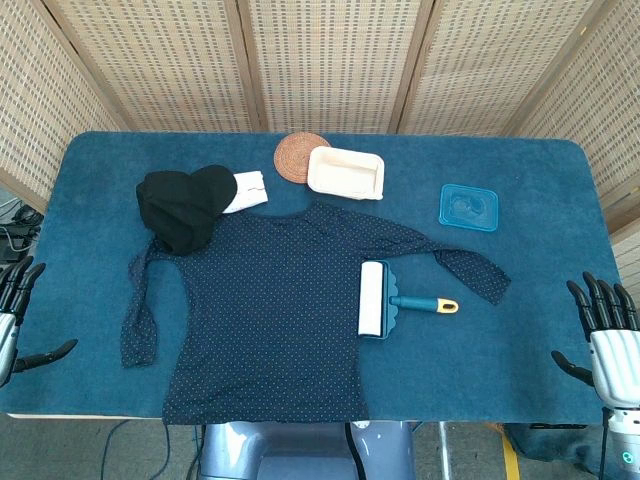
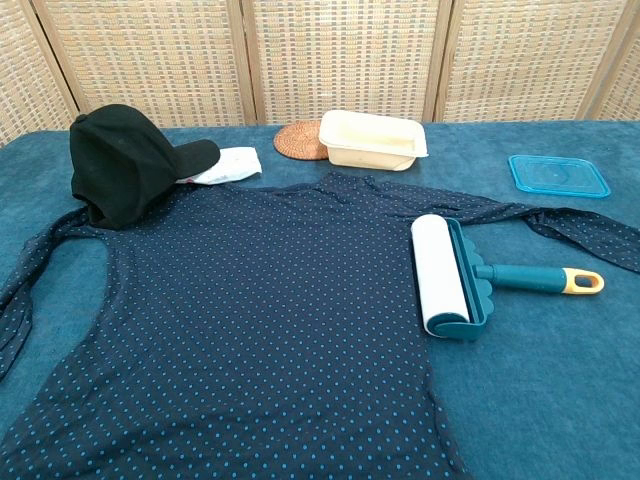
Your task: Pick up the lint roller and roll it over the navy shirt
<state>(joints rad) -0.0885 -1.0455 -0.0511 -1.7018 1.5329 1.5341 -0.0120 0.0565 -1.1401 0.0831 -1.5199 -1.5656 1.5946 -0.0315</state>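
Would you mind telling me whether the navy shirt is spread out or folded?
Spread out: the navy shirt lies flat on the table, right sleeve extended sideways, left sleeve running down toward the front edge, with the black cap resting on one shoulder.

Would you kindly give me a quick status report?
Left hand and right hand open, off the table edges. Lint roller untouched beside navy shirt. Black cap covers one shoulder.

a table covered in dark blue cloth carries a navy dotted shirt spread at the front edge, a lint roller at its right hem, a black cap beside white folded cloth, and near the back edge a woven coaster, a cream tray and a blue lid.
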